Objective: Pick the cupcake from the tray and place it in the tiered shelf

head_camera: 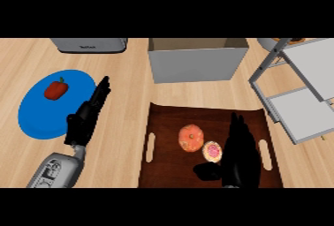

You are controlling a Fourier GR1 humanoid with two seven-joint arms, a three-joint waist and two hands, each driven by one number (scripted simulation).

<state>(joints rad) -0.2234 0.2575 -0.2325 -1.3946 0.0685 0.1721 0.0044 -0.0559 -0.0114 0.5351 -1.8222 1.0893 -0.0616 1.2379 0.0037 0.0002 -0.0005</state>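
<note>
Dark brown tray point(169, 172) at 6 o'clock; pink-white cupcake point(212, 151), orange round thing point(191, 137). Blue plate point(39, 119), red pepper point(56, 89) at 9. Grey box point(195, 66) at 12; grey-white shelf point(300, 101) at 3.

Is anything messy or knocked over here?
Nothing stands out. The cupcake and an orange round thing sit on the brown tray, a red pepper lies on the blue plate, and nothing is spilled.

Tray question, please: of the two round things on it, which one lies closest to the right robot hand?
The smaller cupcake with pink frosting, right beside the right robot hand; the larger orange thing lies farther left on the tray.
</note>
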